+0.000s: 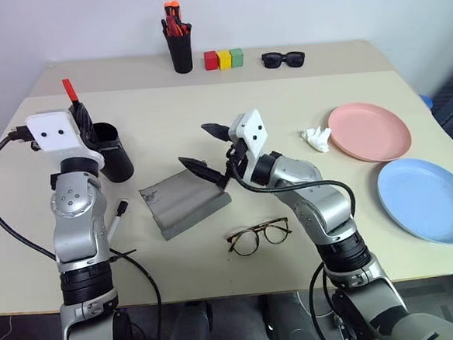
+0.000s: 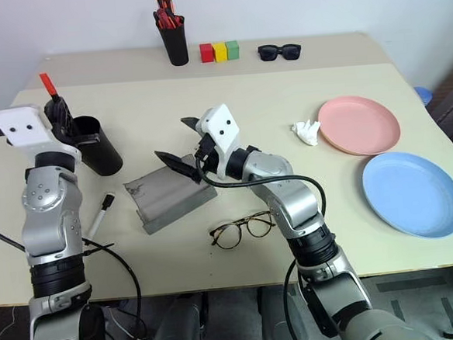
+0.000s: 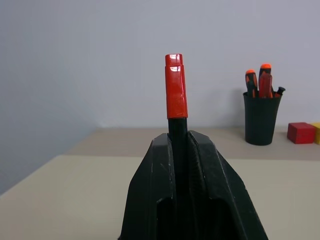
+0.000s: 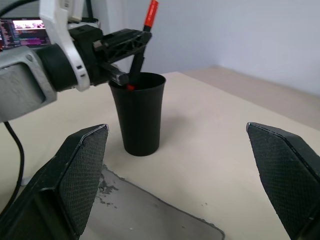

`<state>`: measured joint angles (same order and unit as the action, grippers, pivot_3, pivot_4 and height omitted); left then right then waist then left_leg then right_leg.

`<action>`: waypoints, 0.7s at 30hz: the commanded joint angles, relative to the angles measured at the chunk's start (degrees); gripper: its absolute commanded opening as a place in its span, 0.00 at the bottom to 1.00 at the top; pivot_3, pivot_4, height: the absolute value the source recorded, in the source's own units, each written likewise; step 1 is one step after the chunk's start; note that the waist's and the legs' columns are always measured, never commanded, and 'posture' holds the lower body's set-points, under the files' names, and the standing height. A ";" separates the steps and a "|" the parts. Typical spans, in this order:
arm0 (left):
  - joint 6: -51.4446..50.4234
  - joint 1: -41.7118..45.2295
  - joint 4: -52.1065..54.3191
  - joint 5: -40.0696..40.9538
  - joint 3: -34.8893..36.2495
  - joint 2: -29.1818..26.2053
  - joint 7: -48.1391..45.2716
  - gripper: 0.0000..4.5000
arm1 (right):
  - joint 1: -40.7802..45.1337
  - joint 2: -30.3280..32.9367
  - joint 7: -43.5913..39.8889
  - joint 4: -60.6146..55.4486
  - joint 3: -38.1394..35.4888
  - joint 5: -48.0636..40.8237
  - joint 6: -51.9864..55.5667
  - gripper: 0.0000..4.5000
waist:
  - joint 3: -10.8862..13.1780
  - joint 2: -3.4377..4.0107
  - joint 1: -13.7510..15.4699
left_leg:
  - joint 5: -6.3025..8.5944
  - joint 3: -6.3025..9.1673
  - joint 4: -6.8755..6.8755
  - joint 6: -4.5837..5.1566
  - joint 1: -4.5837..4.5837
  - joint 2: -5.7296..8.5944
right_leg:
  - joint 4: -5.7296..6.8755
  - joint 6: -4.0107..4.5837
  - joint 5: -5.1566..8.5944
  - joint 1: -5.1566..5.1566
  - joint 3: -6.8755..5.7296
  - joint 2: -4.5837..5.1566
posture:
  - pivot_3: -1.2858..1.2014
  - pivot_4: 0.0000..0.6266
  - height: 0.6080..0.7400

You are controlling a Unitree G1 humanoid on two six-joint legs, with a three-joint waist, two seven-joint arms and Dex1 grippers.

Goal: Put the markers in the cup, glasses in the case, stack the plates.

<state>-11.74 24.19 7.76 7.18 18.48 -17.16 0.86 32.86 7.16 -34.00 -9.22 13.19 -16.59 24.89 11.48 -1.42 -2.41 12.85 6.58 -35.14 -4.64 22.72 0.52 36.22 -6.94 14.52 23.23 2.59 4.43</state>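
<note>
The left gripper (image 4: 131,41) is clamped on the black-bodied marker with the glossy red cap (image 3: 175,86), holding it upright, cap at the top. In the right wrist view the marker's lower end sits at or just inside the rim of the wide black tapered plastic cup (image 4: 138,114), so its long axis runs nearly in line with the cup's opening, only slightly tilted. The coming move looks like a short lowering and a release, the cup lying directly below the grip.

The right gripper (image 1: 206,148) hangs empty with its two black fingers spread wide, over the grey rectangular fabric-covered case (image 1: 184,202) and pointing toward the cup. The white-bodied marker with the black cap (image 2: 100,215) lies flat on the beige table (image 1: 283,96) beside the left arm, which is nearer to it.
</note>
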 commanded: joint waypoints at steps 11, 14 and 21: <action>0.67 0.21 5.15 3.20 3.27 1.35 1.84 0.72 | 0.17 -0.07 -0.52 -2.17 0.00 -0.42 -0.51 1.00 | 0.00 0.00 -0.05 | 0.00 0.00 0.01 0.00 0.00 0.00 | 0.00 0.00 0.00 0.00 0.00 0.00 | 0.52 0.24 1.00; -3.93 -0.69 12.10 8.85 6.99 -1.11 0.22 0.72 | -0.38 0.64 -0.65 -2.79 -0.25 -0.49 -0.24 1.00 | 0.00 0.00 -0.20 | 0.00 0.00 0.01 0.00 0.00 0.00 | 0.00 0.00 0.00 0.01 0.00 -0.01 | 0.52 0.24 1.00; -23.15 -15.68 25.21 31.00 18.62 -14.14 -12.77 0.99 | -1.96 11.43 -10.73 -5.31 -2.98 -4.04 1.50 1.00 | 0.02 0.03 -0.06 | 0.01 -0.01 0.05 0.01 -0.01 -0.02 | -0.01 0.01 0.01 0.01 0.02 -0.01 | 0.52 0.24 1.00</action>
<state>-30.13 10.52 29.77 32.36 34.24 -29.45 -8.99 31.09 16.07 -40.56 -11.08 12.54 -18.50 26.23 11.50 -1.39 -2.47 12.86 6.58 -35.11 -4.63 22.73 0.50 36.19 -6.92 14.54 23.22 2.59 4.42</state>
